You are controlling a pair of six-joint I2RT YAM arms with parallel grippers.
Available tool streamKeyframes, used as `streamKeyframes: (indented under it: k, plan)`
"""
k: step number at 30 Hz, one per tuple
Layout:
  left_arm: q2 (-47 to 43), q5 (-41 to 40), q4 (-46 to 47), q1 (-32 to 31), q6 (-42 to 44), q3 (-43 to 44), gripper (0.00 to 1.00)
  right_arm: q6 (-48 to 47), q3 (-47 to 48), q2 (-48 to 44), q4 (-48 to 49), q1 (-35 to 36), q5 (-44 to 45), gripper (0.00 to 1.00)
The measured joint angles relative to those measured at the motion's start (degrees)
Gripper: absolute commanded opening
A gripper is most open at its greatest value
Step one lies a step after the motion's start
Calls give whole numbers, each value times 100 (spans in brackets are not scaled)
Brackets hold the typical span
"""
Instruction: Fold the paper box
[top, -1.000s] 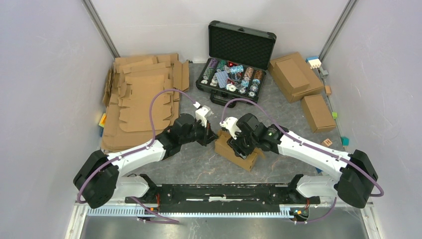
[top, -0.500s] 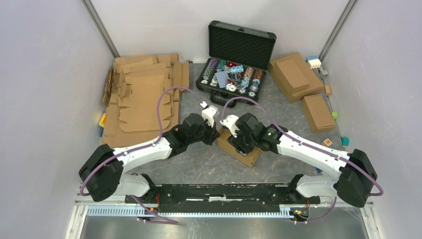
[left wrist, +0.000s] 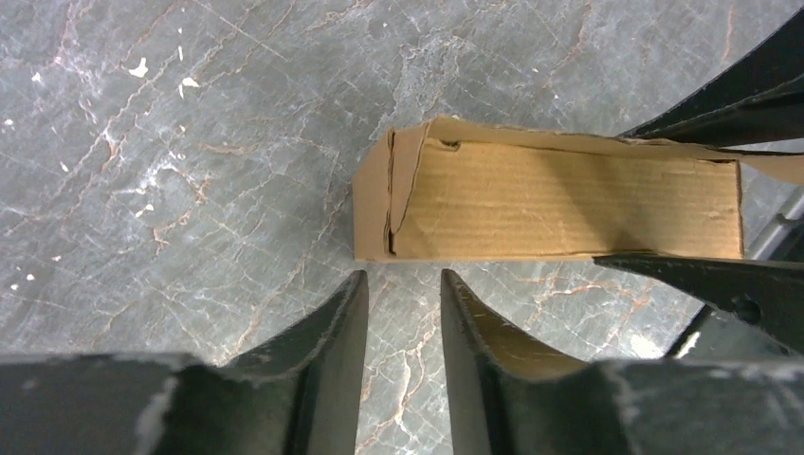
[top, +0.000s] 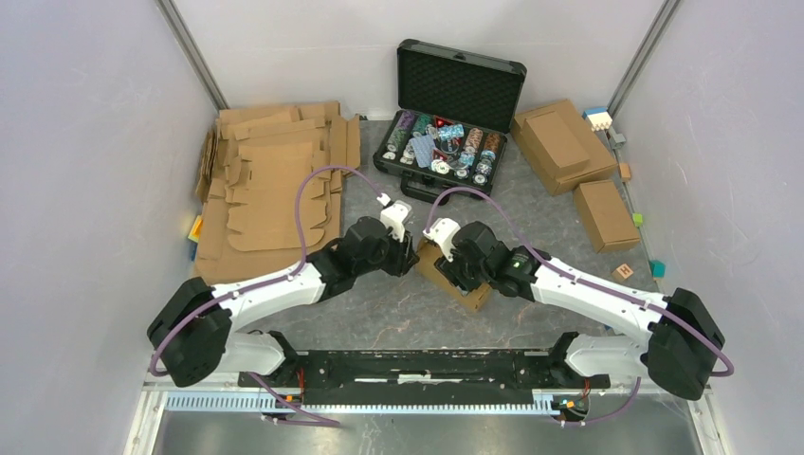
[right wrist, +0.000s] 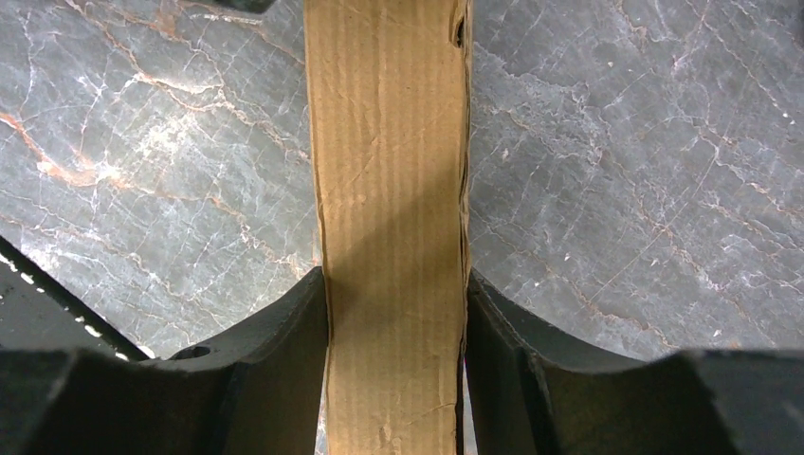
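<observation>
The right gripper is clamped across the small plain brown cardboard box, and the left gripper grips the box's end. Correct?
Not quite. The left gripper grips nothing: the left wrist view shows its jaws parted over the grey table, just short of the brown cardboard box. The right gripper is clamped across it.

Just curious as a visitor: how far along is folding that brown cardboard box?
Done: the small brown cardboard box forms a closed rectangular shape. In hand: the right end effector clamps its sides; the open left end effector hovers at one end. Left: that end's seam gapes slightly, probably needs pressing.
</observation>
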Motion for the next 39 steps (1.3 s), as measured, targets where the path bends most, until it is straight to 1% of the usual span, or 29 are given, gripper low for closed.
streamKeyframes:
  k: [1,5,9,12,17,19,20,23,24,25,28,31,35,39]
  plan:
    - [-63,79,4,63,-28,-48,50,9,-4,9,35,0,39,42]
    - [-179,385,48,319,-144,-118,53,11,-7,35,103,13,114,42]
    - [-177,551,57,433,-157,-103,52,11,-11,39,111,35,146,42]
    - [-96,658,13,437,-157,63,52,11,-11,39,109,55,164,42]
    - [98,907,63,437,-153,354,54,13,-13,39,109,59,168,42]
    - [131,920,46,437,-149,380,47,13,-13,39,111,61,166,42]
    - [166,916,31,437,-144,407,41,13,-13,39,111,61,166,42]
    - [356,905,-4,437,-131,555,19,13,-13,39,111,61,164,44]
    - [435,903,-4,437,-111,608,16,11,-13,39,111,61,166,45]
    - [501,892,-7,437,-96,649,13,11,-13,39,111,61,166,47]
    - [573,824,-11,459,-55,669,6,17,-13,44,114,61,179,57]
    - [573,752,-11,457,-46,669,6,61,-13,46,118,63,192,64]
    - [562,691,-50,457,-46,669,6,116,-85,42,151,72,334,81]
    - [457,590,-225,439,-46,669,5,162,-155,-63,120,72,422,93]
